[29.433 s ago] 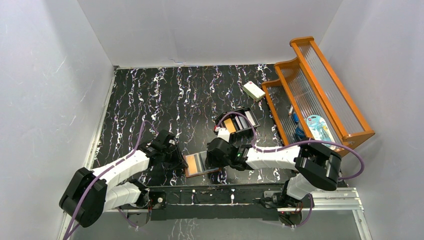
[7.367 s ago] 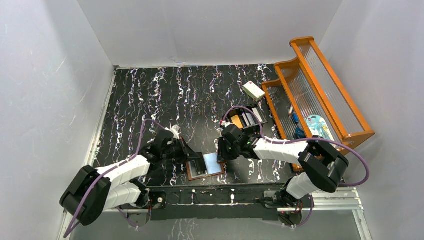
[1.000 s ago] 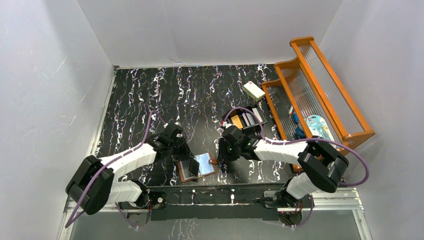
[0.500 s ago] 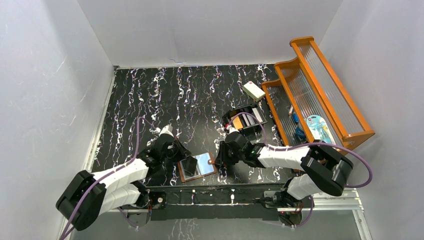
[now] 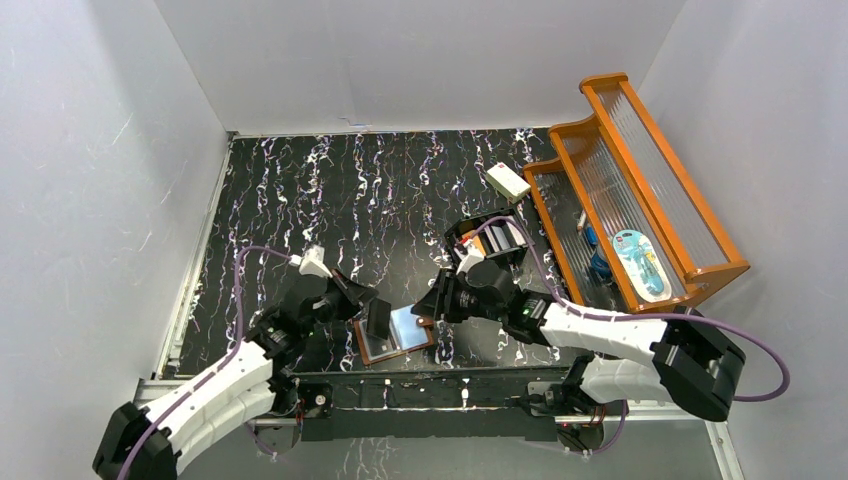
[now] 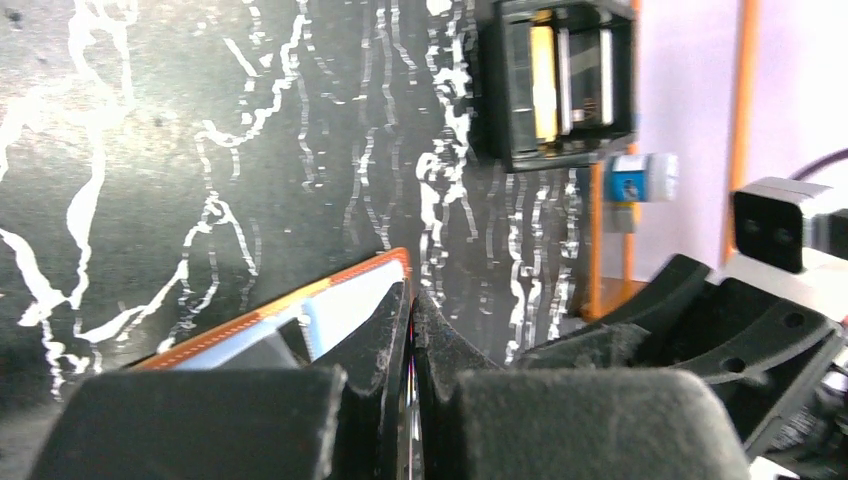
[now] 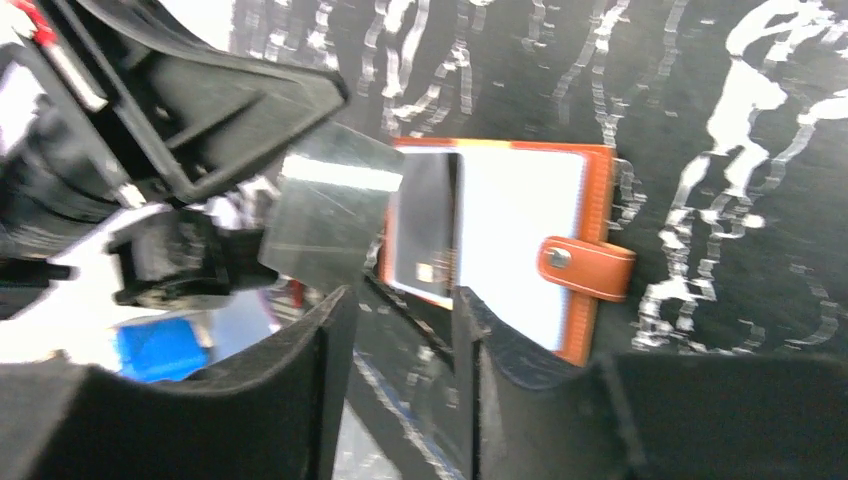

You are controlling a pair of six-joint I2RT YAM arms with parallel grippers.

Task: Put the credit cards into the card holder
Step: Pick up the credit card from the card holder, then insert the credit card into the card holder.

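Left claw (image 6: pixel 411 325) clenched on loose dark card; right claw (image 7: pixel 400 300) released, empty.

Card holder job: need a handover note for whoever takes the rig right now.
Left gripper: shut, pinching a dark card up above the card holder.
Right gripper: open, empty, hovering over the holder.
Holder lies open on the table.
Done: one dark card sits in a slot.
To do: an orange card and pale cards stand in the black box; fetch and slot them.
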